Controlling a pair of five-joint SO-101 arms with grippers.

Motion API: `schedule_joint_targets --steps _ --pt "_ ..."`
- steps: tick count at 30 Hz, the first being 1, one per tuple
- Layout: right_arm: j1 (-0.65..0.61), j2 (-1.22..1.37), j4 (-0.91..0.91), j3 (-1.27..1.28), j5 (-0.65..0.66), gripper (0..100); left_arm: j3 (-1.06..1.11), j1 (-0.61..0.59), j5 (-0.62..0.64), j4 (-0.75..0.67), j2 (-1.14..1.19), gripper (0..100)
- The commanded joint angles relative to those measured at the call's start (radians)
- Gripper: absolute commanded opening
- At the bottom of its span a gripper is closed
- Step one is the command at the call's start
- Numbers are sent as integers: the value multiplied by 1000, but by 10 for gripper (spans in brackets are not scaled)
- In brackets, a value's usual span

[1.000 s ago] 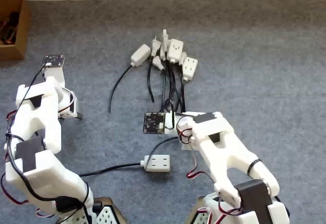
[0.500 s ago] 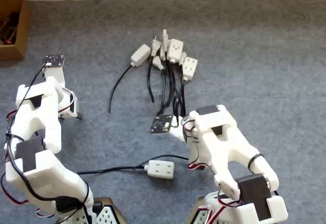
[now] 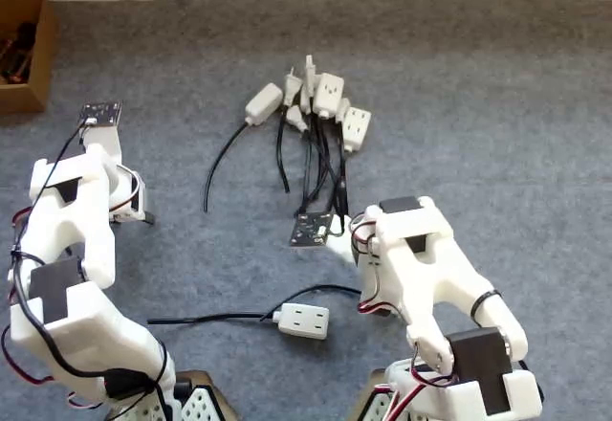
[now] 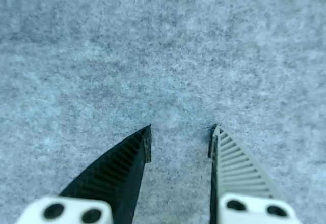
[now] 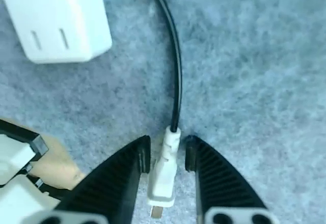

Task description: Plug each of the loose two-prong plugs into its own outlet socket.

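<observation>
Outlet socket [image 3: 304,320] is seen on the table [image 3: 497,105], near the right arm. By the right wrist, a white plug [image 5: 163,178] lies between the parted right gripper [image 5: 167,142] fingers with its prongs toward the wrist. The pick-up step is judged not yet done; closing the fingers on the plug is called for next. By the left wrist, the left gripper [image 4: 179,135] fingers are spread over the table.

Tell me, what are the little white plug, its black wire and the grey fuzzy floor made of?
The plug looks like hard white plastic, smooth and slightly glossy. Its wire seems coated in black rubber or soft plastic: it shines and bends in a curve. The grey surface looks like felt or short carpet: matte, speckled, fuzzy.
</observation>
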Motion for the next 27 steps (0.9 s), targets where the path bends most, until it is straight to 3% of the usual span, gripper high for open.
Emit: schedule_joint_targets --steps 1,8,12,17,27 --pt "16 -13 -16 -5 9 150 2 21 11 -31 -4 189" --pt "97 -5 -41 -73 15 136 2 21 11 -31 -2 189" --pt "84 -5 -44 -74 60 4 2 21 11 -31 -2 189" --pt "65 -4 -99 -71 -11 34 2 21 11 -31 -2 189" --pt "-31 -4 -151 41 -14 38 2 21 11 -31 -2 189"
